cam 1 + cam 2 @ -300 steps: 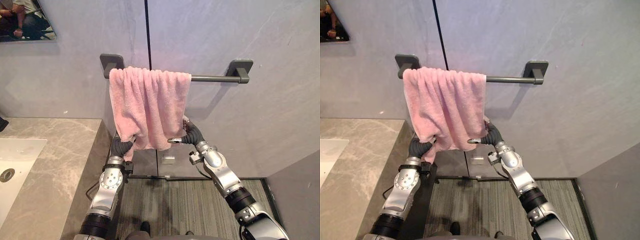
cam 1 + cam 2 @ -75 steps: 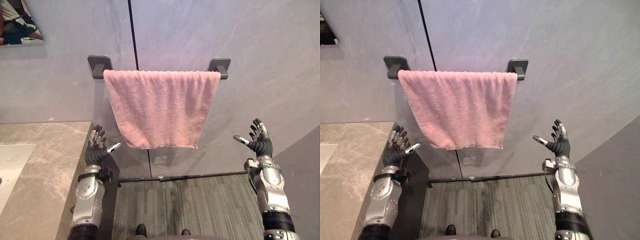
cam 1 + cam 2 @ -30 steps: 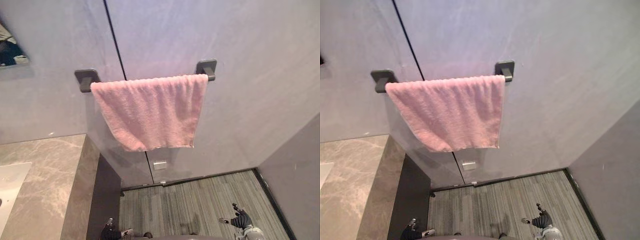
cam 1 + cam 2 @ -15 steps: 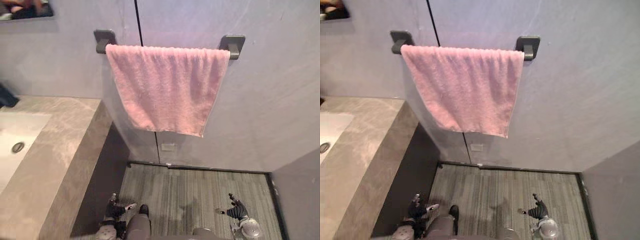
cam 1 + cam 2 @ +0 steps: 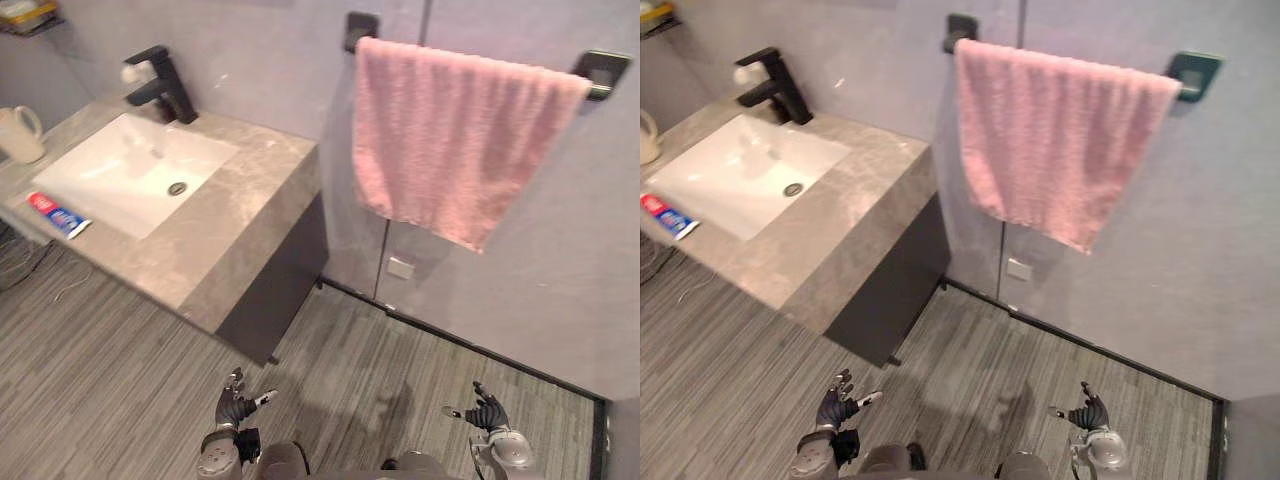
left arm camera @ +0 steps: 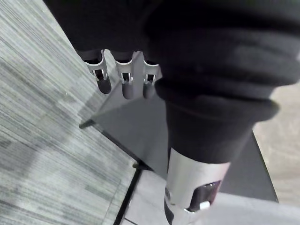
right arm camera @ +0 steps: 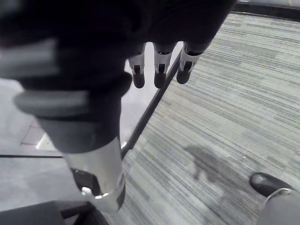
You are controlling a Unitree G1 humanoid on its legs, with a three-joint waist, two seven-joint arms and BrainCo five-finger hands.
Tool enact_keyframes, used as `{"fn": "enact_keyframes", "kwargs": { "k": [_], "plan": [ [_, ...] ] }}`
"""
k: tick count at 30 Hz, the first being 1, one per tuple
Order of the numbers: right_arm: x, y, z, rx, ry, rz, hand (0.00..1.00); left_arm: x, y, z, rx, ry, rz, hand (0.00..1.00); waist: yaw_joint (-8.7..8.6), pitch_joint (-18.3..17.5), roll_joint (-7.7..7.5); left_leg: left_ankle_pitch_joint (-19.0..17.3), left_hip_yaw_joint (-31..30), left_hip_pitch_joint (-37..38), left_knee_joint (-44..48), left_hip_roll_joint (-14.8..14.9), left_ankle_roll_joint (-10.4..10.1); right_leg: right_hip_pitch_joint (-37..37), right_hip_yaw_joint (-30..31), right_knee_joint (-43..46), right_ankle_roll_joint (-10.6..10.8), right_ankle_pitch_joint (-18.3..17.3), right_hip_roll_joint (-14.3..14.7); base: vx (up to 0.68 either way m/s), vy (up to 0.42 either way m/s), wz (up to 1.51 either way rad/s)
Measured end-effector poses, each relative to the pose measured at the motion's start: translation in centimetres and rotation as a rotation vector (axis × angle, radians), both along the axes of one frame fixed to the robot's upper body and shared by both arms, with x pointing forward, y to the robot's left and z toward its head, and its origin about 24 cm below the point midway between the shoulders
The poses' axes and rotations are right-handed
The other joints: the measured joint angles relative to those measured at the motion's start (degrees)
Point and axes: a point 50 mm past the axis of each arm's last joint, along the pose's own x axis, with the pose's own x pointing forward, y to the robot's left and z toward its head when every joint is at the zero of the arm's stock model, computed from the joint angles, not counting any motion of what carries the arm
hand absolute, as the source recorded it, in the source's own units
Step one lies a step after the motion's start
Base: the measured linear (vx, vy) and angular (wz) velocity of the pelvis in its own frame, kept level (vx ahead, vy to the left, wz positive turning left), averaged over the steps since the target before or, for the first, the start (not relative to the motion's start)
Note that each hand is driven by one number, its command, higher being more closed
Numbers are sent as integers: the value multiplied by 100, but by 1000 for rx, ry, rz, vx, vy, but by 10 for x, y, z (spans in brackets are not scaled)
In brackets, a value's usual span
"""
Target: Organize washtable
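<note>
Both hands hang low over the floor (image 5: 380, 370), nothing in either. Left hand (image 5: 232, 408): fingers (image 6: 125, 85) straight and spread, thumb out to the side, empty. Right hand (image 5: 488, 415): same, fingers (image 7: 159, 71) loose and apart, empty.

Towel (image 5: 460, 140): pink, hung over the wall bar (image 5: 603, 73), spread flat across nearly its full width, no bunching, lower edge a bit slanted. It is high above and ahead of both sets of fingers, well apart from them, more toward the right hand's side. Reads as the finished part of the task.

Table (image 5: 250, 215): grey stone top, well ahead and to the left of the left fingers, out of reach as the hands hang now. White sink (image 5: 120, 170) set in it, black tap (image 5: 160, 82) behind the sink. Loose items on top:
- A red-white-blue tube (image 5: 58, 214) lies flat on the near rim, just beside the sink.
- A cream cup (image 5: 20, 133) stands upright at the far left end, apart from the tube.

Judgement: towel step looks done, table part not yet done, since the tube looks unplaced. Likely left: go to the table, pick up the tube, stand it in or by the cup. Can't tell if anything is inside the cup. Roughly mid-task, hands free for the next pick.
</note>
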Motion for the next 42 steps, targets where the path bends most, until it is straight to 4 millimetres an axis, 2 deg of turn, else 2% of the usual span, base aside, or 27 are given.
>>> {"fn": "enact_keyframes", "kwargs": {
  "k": [2, 4, 8, 13, 14, 16, 17, 19, 20, 21, 22, 23, 24, 25, 26, 27, 30, 32, 34, 38, 40, 42],
  "plan": [
    [1, 0, -1, 5, 2, -7, 0, -8, 6, -4, 12, 35, 5, 0, -15, -3, 9, 186, -10, 183, -374, -116, 59, 179, -9, -367, 75, 211, 9, -80, 126, 9],
    [-2, -2, -2, 8, 12, -26, 0, -24, 9, -12, 12, 99, 21, 0, -25, -36, 57, 417, -2, 458, -811, -267, 144, 368, 6, -716, 150, 448, 5, -110, 113, 1],
    [-4, -3, -3, 10, 21, -37, 0, -39, 14, -20, 7, 164, 58, 0, -36, -83, 117, 674, -8, 609, -1232, -383, 239, 373, 42, -877, 194, 628, 1, -134, 71, -2],
    [-7, -2, -7, 11, 45, -33, 0, -48, 14, -25, 0, 207, 63, 0, -37, -79, 80, 809, -102, 640, -1438, -469, 260, 393, -6, -989, 204, 738, 9, -92, 40, 8],
    [-7, -1, -7, 12, 46, -27, 0, -48, 14, -25, 0, 205, 64, 0, -35, -38, 7, 800, -175, 506, -1313, -481, 264, 377, -74, -979, 213, 705, -14, -100, 19, 36],
    [-6, 2, -7, 15, 44, -20, 0, -42, 14, -23, 0, 184, 61, 0, -29, -36, -19, 704, -349, 26, -869, -486, 305, 214, -277, -901, 220, 679, -103, -74, 29, 57],
    [-3, 4, -7, 11, 41, -4, 0, -39, 13, -21, 0, 167, 60, 0, -14, -41, 19, 683, -477, -270, -613, -488, 319, 81, -432, -795, 234, 658, -114, -3, 22, 74],
    [-1, 7, -7, 16, 40, 2, 0, -37, 15, -19, -2, 156, 72, 0, 30, -20, 4, 850, -627, -548, -578, -493, 307, -76, -679, -645, 184, 679, -165, -26, 4, 81],
    [0, 7, -7, 15, 41, -5, 0, -37, 15, -19, -4, 154, 74, 0, 78, -3, -47, 1234, -686, -593, -825, -591, 184, -88, -896, -634, 142, 701, -296, -59, 12, 89],
    [0, 4, -7, 10, 40, -26, 0, -32, 15, -17, -7, 138, 74, 0, 71, 57, -183, 1230, -388, -523, -908, -603, 203, -82, -1176, -680, 100, 756, -491, -49, 5, 89],
    [2, 2, -6, 10, 34, -38, 0, -32, 15, -17, -9, 140, 78, 0, 64, 74, -202, 977, -52, -528, -577, -519, 396, -67, -1274, -663, 105, 763, -542, 36, 11, 93],
    [5, -1, -4, -4, 23, -40, 0, -32, 15, -18, -12, 144, 79, 0, 1, 88, -249, 506, 512, -449, -33, -305, 527, 67, -1541, -609, 133, 780, -689, 69, 40, 114],
    [8, -4, -2, -14, 14, -45, 0, -33, 15, -18, -15, 145, 82, 0, -132, 91, -197, 405, 857, -271, 19, -102, 385, 261, -1824, -629, 210, 825, -756, 64, 79, 124],
    [7, -6, -1, -22, 16, -48, 0, -30, 15, -17, -16, 138, 81, 0, -178, 85, -140, 381, 930, -170, -73, -39, 325, 328, -1950, -633, 252, 849, -770, 10, 143, 121],
    [6, -15, 1, -48, 17, -59, 0, -24, 14, -16, -17, 122, 76, 0, -196, 84, -6, 405, 821, 26, -548, -79, 198, 407, -2123, -673, 362, 920, -764, -21, 155, 75],
    [7, -13, 1, -40, 15, -65, 0, -20, 16, -14, -10, 114, 72, 0, -183, 82, -5, 542, 744, 138, -762, -205, 220, 458, -2166, -747, 429, 981, -794, -55, 199, 78],
    [6, 5, -6, 9, 23, -57, 0, -22, 25, -14, 22, 133, 54, 0, -142, 73, -166, 878, 413, 299, -1380, -620, 418, 626, -2252, -1040, 562, 1149, -905, -78, 196, 57],
    [7, 14, -8, 26, 28, -31, 0, -30, 29, -17, 40, 164, 46, 0, -113, 73, -174, 983, 299, 372, -1586, -758, 498, 635, -2200, -1048, 559, 1146, -964, -63, 117, 32],
    [8, 19, -9, 29, 33, -1, 0, -32, 32, -18, 45, 178, 52, 0, -23, 80, -176, 986, 268, 355, -1591, -801, 501, 630, -2176, -1051, 569, 1151, -993, -49, 70, 13],
    [23, 32, -7, 51, 11, 64, 0, -45, 37, -20, 49, 210, 81, 0, -12, 124, -226, 1019, 70, 227, -1587, -871, 550, 612, -2188, -1031, 589, 1142, -998, -39, 1, 21],
    [32, 35, -3, 52, -11, 80, 0, -45, 42, -19, 52, 204, 109, 0, 11, 189, -301, 1018, -16, -23, -1388, -883, 558, 496, -2225, -1018, 623, 1167, -994, -34, -15, 27],
    [38, 34, 0, 45, -26, 84, 0, -46, 44, -18, 53, 199, 126, 0, 149, 313, -387, 820, -161, -384, -882, -865, 667, 446, -2339, -958, 648, 1187, -1024, -18, -17, 32]
  ]
}}
